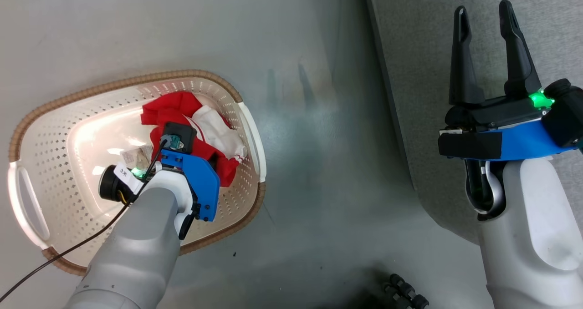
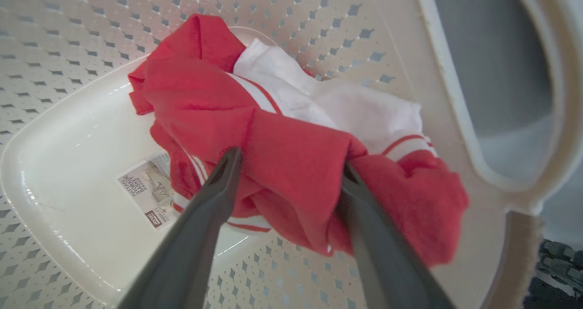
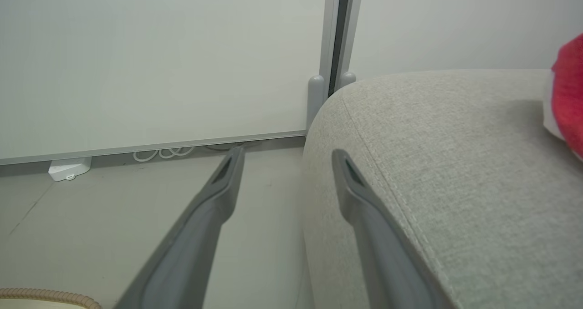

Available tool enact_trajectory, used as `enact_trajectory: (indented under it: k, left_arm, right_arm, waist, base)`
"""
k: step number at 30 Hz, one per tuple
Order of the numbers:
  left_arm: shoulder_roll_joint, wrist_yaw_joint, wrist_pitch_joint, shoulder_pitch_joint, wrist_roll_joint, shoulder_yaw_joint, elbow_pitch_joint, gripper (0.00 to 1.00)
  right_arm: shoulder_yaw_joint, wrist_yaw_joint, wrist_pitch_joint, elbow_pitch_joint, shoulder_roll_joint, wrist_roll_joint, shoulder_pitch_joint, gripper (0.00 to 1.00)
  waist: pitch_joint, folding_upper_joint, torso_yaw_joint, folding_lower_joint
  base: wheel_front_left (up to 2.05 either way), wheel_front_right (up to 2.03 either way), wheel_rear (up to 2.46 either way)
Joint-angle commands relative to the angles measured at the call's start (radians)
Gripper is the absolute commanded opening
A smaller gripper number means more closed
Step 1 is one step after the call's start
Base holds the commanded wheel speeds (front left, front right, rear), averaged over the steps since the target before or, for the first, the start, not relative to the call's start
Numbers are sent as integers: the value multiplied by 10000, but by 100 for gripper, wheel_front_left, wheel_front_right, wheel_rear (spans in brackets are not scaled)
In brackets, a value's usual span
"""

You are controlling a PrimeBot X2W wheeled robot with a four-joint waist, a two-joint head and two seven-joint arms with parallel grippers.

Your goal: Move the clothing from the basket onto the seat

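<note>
Counted items: one basket (image 1: 54,131), one bundle of clothing (image 1: 182,106) inside it, one further red piece (image 3: 569,95) lying on the seat (image 1: 419,72), one paper label (image 2: 150,190) on the basket bottom, and two grippers. How many garments make up the bundle cannot be told. The basket stands on the grey floor (image 1: 319,118) with its brown rim partly hidden by the left arm and its cable. A strip of bare floor separates it from the curved edge of the seat, which lies on the robot's right. The bundle sits at the basket end nearest the seat, against the perforated wall below the handle opening; the rest of the basket bottom holds only the label. The clothing is bright red soft fabric, crumpled, with a white panel and white stripes along the hems. The left gripper (image 2: 289,163) reaches down into the basket, its jaws spread with a thick fold of red fabric between them and both fingertips touching the cloth. The right gripper (image 1: 485,15) hangs above the near edge of the seat, jaws spread and holding nothing. The seat surface under it is bare grey weave with one stitched seam.
</note>
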Motion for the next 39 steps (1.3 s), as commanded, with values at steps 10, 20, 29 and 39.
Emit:
enact_trajectory:
  k: [10,20,29,39]
  left_arm:
    - [200,302,217,-430,189,-362,134,100]
    - [218,219,372,-593,142,-516,160,0]
    - [149,0,143,-605,-31,-565,163,0]
    - [42,-499,-566,-370,-341,-773,-51,0]
  right_arm:
    - [-10,-11,-6,-151,0,17,-402,100]
    - [-89,-11,-6,-176,-80,-45,-469,100]
    - [-143,-11,-6,-153,-124,-60,-433,100]
    - [-142,-11,-6,18,-212,-91,-195,100]
  waist:
    - [792,-1,17,-1]
    - [952,-1,108,-1]
    - [765,-1,243,-1]
    - [-28,-1,623,-1]
  base:
    - [0,0,0]
    - [0,0,0]
    - [0,0,0]
    - [0,0,0]
